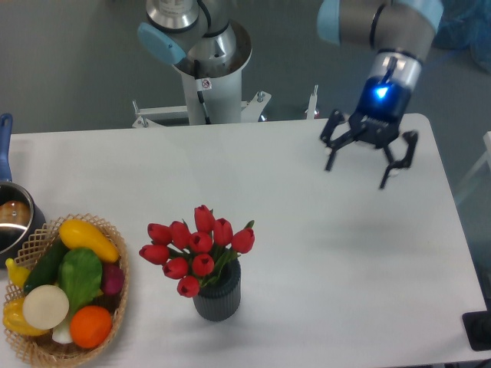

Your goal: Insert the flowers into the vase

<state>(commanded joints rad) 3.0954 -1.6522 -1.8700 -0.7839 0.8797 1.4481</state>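
The flowers (197,248), a bunch of red tulip buds on green stems, stand upright in the vase (217,297), a short dark grey ribbed cylinder near the table's front centre. The buds spread wider than the vase mouth and lean to the left. My gripper (358,175) hangs open and empty above the table's far right part, well away from the flowers, fingers tilted well away from straight down.
A wicker basket (31,243) of vegetables sits at the front left. A steel pot (14,219) with a blue handle (4,146) stands at the left edge. The robot base (209,69) rises behind the table's far edge.
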